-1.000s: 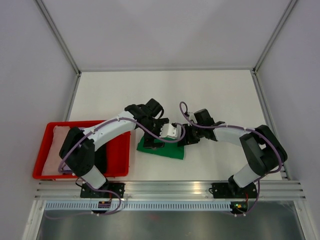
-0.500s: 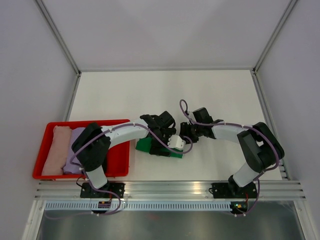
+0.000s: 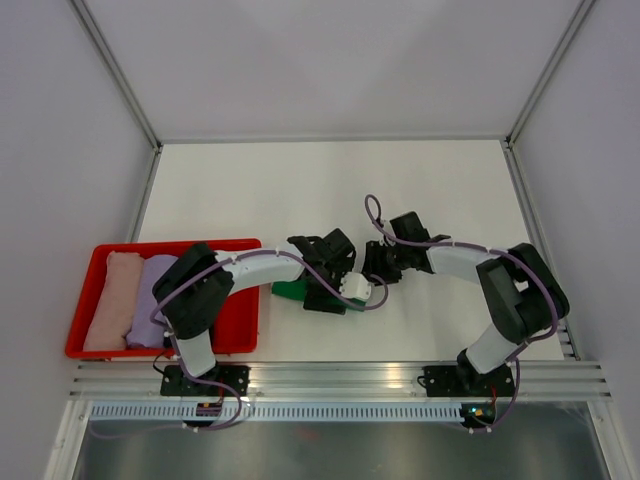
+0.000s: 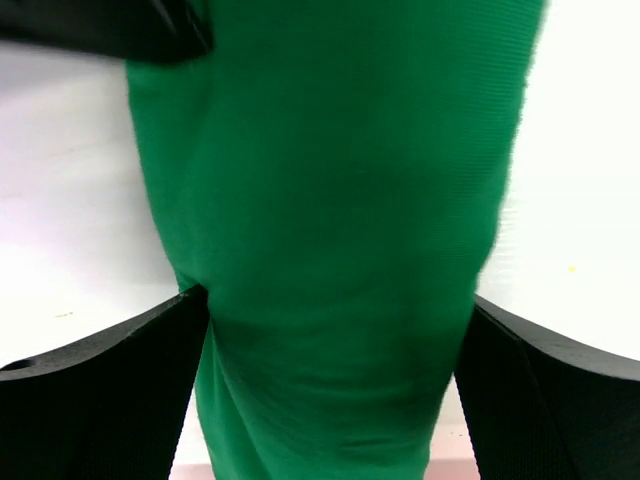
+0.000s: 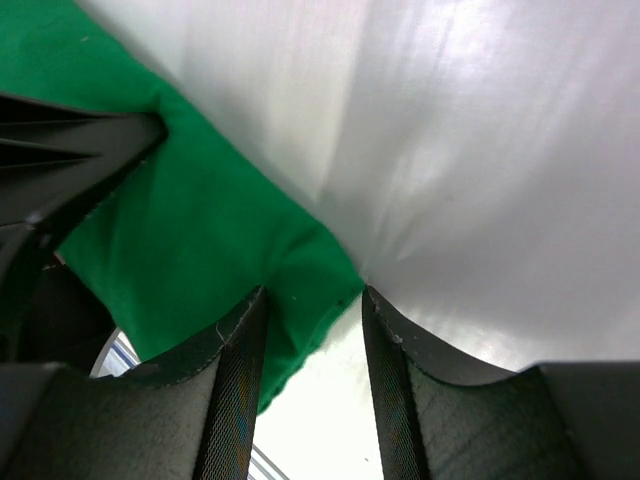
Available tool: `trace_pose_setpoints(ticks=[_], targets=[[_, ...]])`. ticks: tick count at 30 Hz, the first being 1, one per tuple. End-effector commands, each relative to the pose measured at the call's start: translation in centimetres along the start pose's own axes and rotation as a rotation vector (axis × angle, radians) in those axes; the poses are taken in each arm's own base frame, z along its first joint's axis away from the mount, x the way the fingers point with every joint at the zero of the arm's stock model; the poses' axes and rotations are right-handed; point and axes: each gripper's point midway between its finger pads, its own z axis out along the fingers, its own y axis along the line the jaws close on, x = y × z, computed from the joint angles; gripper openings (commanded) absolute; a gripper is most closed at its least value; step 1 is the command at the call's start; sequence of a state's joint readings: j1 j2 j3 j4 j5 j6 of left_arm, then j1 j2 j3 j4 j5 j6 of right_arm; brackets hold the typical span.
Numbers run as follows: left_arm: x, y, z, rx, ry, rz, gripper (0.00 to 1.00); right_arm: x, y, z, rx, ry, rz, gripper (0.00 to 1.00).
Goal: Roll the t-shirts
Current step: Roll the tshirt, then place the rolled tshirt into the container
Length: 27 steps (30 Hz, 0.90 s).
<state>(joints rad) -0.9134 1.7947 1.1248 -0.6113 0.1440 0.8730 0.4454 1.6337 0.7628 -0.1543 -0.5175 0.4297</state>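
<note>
The bright green t-shirt (image 3: 290,291) lies bunched into a short roll on the white table, just right of the red tray. My left gripper (image 3: 325,290) is over it. In the left wrist view the shirt (image 4: 330,200) fills the space between the fingers (image 4: 120,380), which stand open at both its sides. My right gripper (image 3: 375,268) is at the shirt's right end. In the right wrist view its fingers (image 5: 235,390) stand apart, with a corner of the green cloth (image 5: 190,230) between them. The pale pink (image 3: 108,300) and lavender (image 3: 150,295) shirts lie rolled in the tray. The black shirt is hidden.
The shallow red tray (image 3: 170,245) sits at the left near edge of the table, partly under my left arm. An aluminium rail (image 3: 340,375) runs along the near edge. White walls enclose the table on the left, the far side and the right.
The left gripper has swung right and nearer over the green shirt, which has shrunk from a wide flat fold to a short roll. The left arm has uncovered the lavender roll. The right gripper barely moved.
</note>
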Motion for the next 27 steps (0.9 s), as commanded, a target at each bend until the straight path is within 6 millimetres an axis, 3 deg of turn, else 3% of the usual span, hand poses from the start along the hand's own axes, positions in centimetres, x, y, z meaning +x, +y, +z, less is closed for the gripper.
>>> trace_pose_setpoints(ticks=[1, 3, 6, 10, 12, 20, 24, 25, 27], targets=[[1.1, 0.3, 1.8, -0.040, 0.047, -0.064, 1.00, -1.6, -0.8, -1.8, 0.070, -0.032, 0.027, 0.49], [1.3, 0.7, 2.0, -0.058, 0.060, -0.074, 1.00, -2.5, -1.3, -2.8, 0.088, -0.061, 0.034, 0.50], [1.5, 0.6, 2.1, -0.058, 0.064, -0.081, 0.90, -3.3, -1.4, -4.2, 0.110, -0.101, 0.021, 0.50], [1.9, 0.9, 1.9, -0.087, 0.088, -0.114, 0.58, -3.6, -1.4, -5.0, 0.120, -0.123, 0.018, 0.50], [2.2, 1.1, 1.8, -0.098, 0.099, -0.131, 0.51, -4.0, -1.6, -5.3, 0.126, -0.143, 0.017, 0.50], [2.2, 1.2, 0.7, -0.099, 0.128, -0.270, 0.34, -4.8, -2.4, -5.6, 0.148, -0.158, 0.022, 0.50], [1.0, 2.8, -0.7, -0.078, 0.081, -0.498, 0.28, -5.0, -2.6, -5.9, 0.154, -0.168, 0.021, 0.50], [1.1, 2.5, -0.9, -0.046, 0.084, -0.548, 0.27, -5.1, -2.6, -6.0, 0.154, -0.169, 0.020, 0.50], [1.4, 3.9, -2.0, -0.055, 0.050, -0.686, 0.27, -5.2, -2.8, -6.0, 0.157, -0.169, 0.019, 0.50]])
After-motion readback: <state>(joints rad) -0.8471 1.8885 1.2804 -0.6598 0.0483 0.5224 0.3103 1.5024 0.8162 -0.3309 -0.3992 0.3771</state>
